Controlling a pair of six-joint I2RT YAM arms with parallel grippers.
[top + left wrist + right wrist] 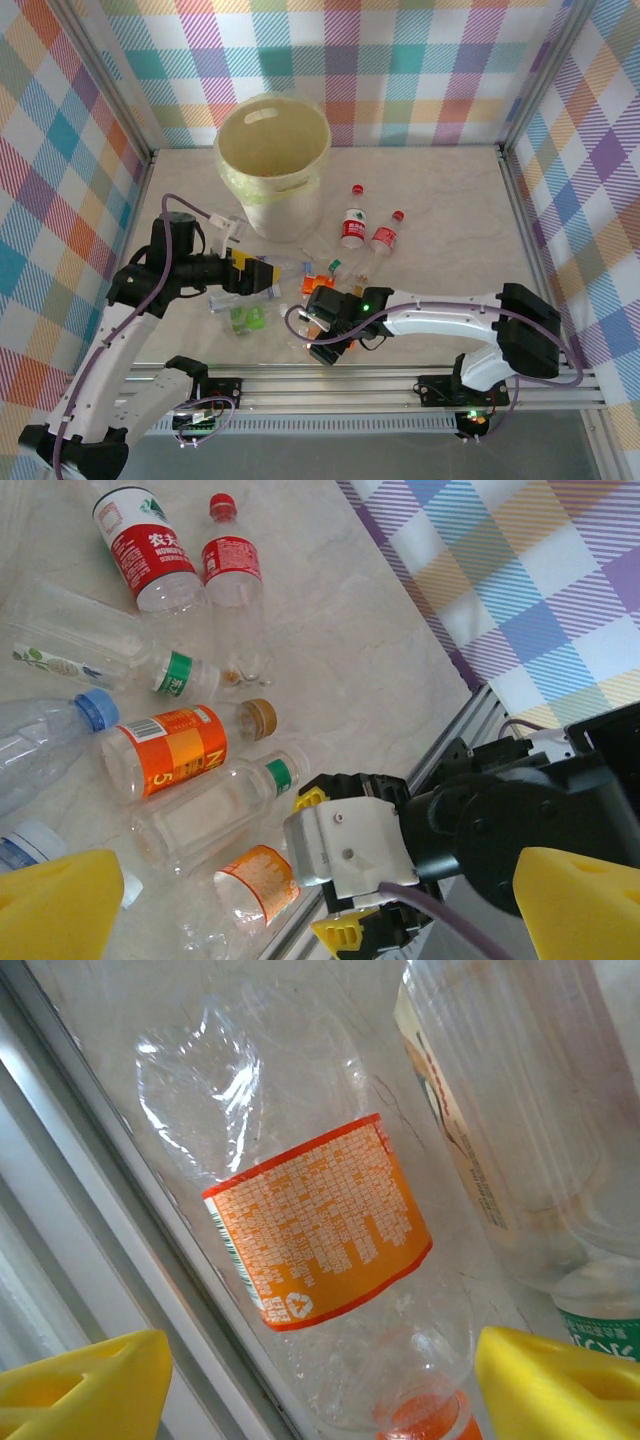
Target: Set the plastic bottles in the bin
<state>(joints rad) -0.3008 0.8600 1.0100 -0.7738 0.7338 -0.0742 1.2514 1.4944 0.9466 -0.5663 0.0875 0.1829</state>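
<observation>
Between parted right gripper (320, 1345) fingers (80, 1385): crushed orange-label bottle (320, 1230), ungripped.
Beside them: clear green-label bottle (520, 1160).
Left gripper (258, 277): wide open, empty.

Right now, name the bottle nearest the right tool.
The crushed orange-labelled bottle at the near edge of the table, framed by the right tool. The other orange-labelled bottle is uncrushed and lies farther in.
</observation>
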